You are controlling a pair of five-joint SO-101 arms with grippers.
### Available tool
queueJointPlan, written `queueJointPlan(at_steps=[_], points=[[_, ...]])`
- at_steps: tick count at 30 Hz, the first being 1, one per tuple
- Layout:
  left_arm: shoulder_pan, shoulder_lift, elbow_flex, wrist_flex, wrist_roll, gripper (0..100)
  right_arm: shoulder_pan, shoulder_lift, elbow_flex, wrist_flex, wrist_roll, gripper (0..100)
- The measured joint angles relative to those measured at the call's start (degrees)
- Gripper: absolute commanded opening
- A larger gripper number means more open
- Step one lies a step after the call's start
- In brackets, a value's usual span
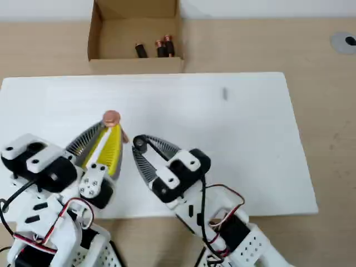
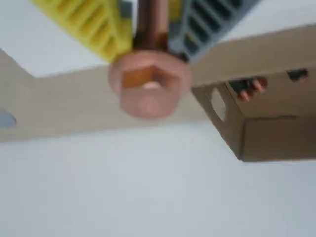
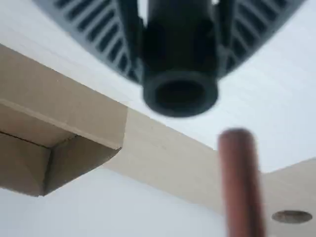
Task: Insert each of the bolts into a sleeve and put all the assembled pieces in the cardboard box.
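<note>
My left gripper (image 1: pixel 113 127), with one yellow and one grey finger, is shut on a copper bolt (image 1: pixel 111 117) over the white sheet (image 1: pixel 233 144); its hex head (image 2: pixel 149 89) points away from the wrist. My right gripper (image 1: pixel 140 146) is shut on a black sleeve (image 1: pixel 139 143) just right of the bolt, a small gap between them. The sleeve's open bore (image 3: pixel 180 93) faces outward, and the copper bolt shank (image 3: pixel 242 182) shows beside it. The cardboard box (image 1: pixel 135 65) stands at the far edge with several assembled pieces (image 1: pixel 156 48) inside.
The white sheet covers part of the wooden table (image 1: pixel 322 89). A small grey smudge marks the sheet's far right part. A round grey port (image 1: pixel 344 42) sits in the table's far right corner.
</note>
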Motion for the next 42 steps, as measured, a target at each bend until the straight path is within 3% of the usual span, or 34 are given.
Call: queueJointPlan(at_steps=[11,42], points=[[-0.09,0.26,4.84,-10.9,0.0,1,0.09,0.0,0.0,0.0,-0.18,0.9],[5.01,0.0,7.56,-7.65,1.76,1,0.09,0.0,0.0,1.93,-0.18,0.9]])
